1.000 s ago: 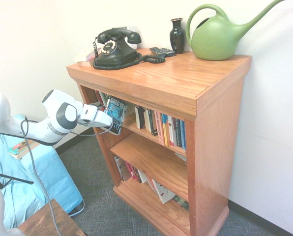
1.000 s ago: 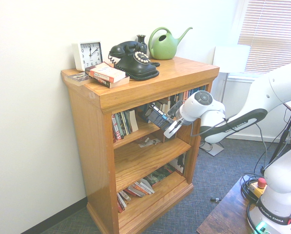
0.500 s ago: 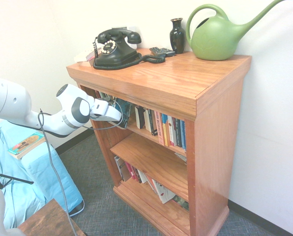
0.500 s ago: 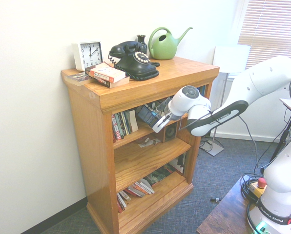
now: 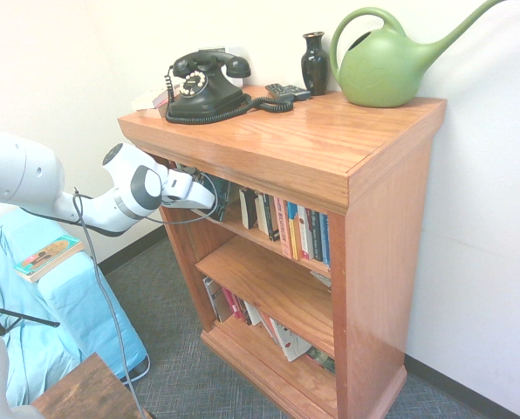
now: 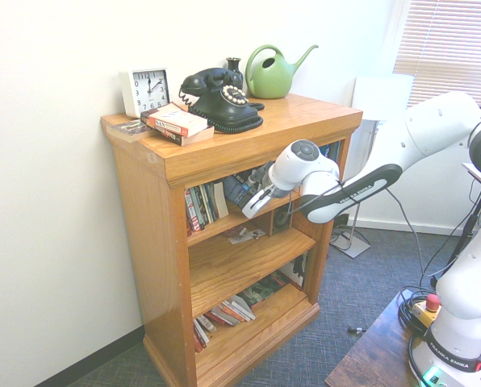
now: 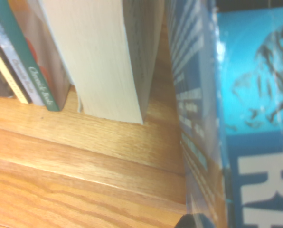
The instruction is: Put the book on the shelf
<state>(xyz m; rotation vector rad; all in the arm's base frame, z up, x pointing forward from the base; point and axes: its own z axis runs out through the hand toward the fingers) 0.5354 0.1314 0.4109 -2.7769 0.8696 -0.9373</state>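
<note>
Clamped with the gripper (image 6: 255, 201) on the book (image 6: 238, 189), in the top compartment of the shelf (image 6: 156, 266). Seen from the second exterior camera, narrow gap toward 9 o'clock, beside pale-paged book (image 6: 220, 199); tilted, long axis roughly 10-to-4.

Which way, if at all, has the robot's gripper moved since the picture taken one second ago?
Yes: in the second exterior view the gripper has moved leftward in the picture, nearer the bookcase's left side panel.
</note>
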